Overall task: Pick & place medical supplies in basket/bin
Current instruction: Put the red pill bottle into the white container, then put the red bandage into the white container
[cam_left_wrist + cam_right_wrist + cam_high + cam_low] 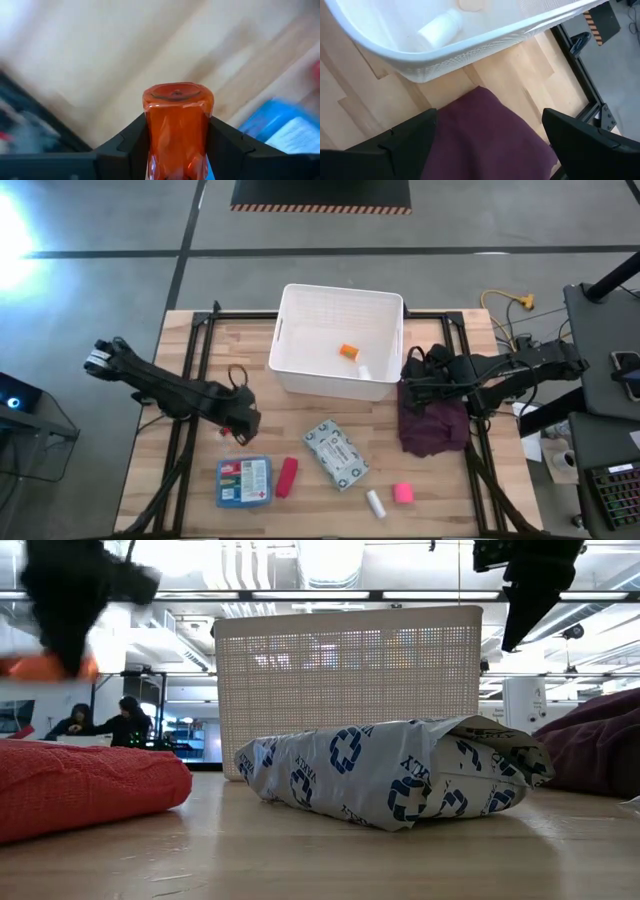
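Observation:
My left gripper (241, 428) hangs over the table's left half, just beyond the blue first-aid box (245, 482), and is shut on a small orange bottle (177, 127). My right gripper (408, 376) is open and empty above the maroon cloth (487, 135), by the right near corner of the white basket (300, 310). Inside the basket lie an orange bottle (348, 352) and a white bottle (440, 27). On the table lie a red roll (287, 477), the patterned packet (336, 453), a white roll (375, 502) and a pink roll (403, 493). My left gripper pinches the orange bottle between its two fingers (131, 137), one on each side wall (150, 125). The bottle lies along the fingers, and its round end (176, 93) points away from the wrist. In the low view the bottle (45, 667) is lifted clear of the table.
The maroon cloth (432, 425) lies bunched at the right, beside the basket. Black frame rails (195, 350) run along the table's left, right and far sides. Bare wood (300, 415) lies between the basket's near wall and the row of supplies.

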You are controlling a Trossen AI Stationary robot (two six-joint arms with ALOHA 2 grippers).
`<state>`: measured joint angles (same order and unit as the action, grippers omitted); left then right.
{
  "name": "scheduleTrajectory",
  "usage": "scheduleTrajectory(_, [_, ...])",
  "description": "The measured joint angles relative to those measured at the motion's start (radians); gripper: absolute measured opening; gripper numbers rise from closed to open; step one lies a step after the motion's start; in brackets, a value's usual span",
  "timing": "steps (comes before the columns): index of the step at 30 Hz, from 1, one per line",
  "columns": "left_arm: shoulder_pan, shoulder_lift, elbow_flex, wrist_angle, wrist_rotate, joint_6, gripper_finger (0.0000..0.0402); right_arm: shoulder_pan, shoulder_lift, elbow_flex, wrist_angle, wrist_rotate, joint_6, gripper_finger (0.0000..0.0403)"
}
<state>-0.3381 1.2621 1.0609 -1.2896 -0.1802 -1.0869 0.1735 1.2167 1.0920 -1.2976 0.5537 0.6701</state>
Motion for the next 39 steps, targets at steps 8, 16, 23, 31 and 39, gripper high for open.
scheduleTrajectory(8, [0.218,0.017,0.496,0.047,-0.357,0.422,0.0144,-0.004,0.0,0.0,0.034,0.024,-0.042,0.0352])
scheduleTrajectory(16, [0.646,0.16,0.69,0.488,-0.104,0.976,0.0144,-0.004,0.0,0.0,0.037,0.023,-0.043,0.0352])
scheduleTrajectory(23, [0.763,0.397,0.793,0.45,0.078,1.095,0.0151,-0.004,0.0,0.0,0.039,0.022,-0.042,0.0352])
scheduleTrajectory(31, [0.758,0.453,0.804,0.384,0.075,1.094,0.0239,-0.004,0.0,0.0,0.041,0.028,-0.06,0.0352])
scheduleTrajectory(39, [0.687,0.291,0.78,0.277,0.046,1.022,0.0282,-0.018,0.0,0.003,0.056,0.052,-0.147,0.0352])
